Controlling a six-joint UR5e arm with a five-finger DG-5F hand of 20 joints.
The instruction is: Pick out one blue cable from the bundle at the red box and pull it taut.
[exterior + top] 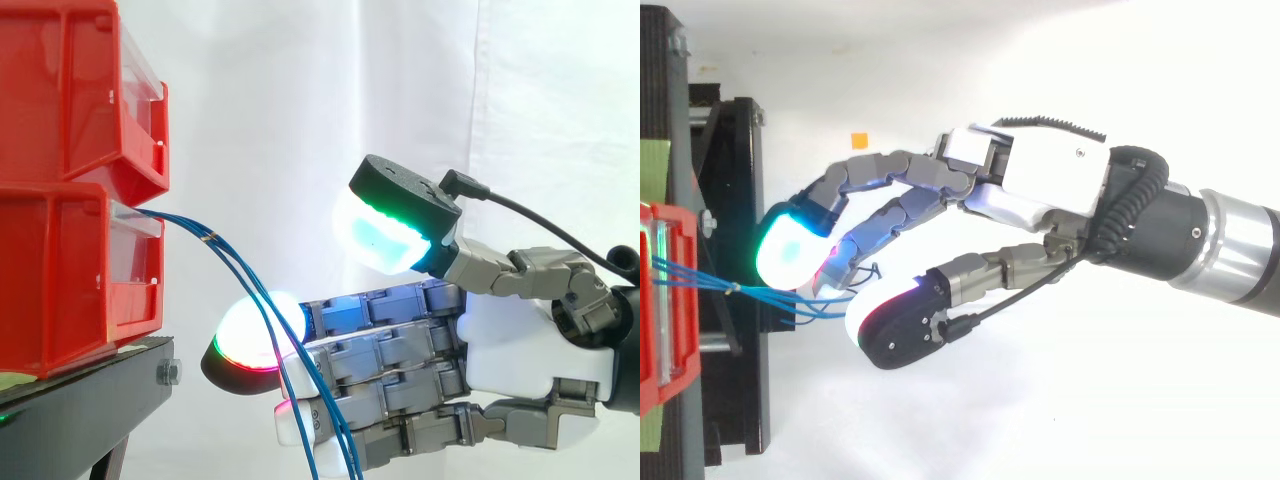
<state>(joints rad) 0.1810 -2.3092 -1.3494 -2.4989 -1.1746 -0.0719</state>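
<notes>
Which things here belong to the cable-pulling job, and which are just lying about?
Job: blue cables, lower red box, hand.
Lying about: upper red box, black stand, small orange square.

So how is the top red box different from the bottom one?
The top red box sits stacked on the bottom red box, which itself rests on the black stand. The blue cables come out over the front lip of the bottom red box and sag downward; none leave the top red box. Both are red, with a clear strip across the front.
</notes>
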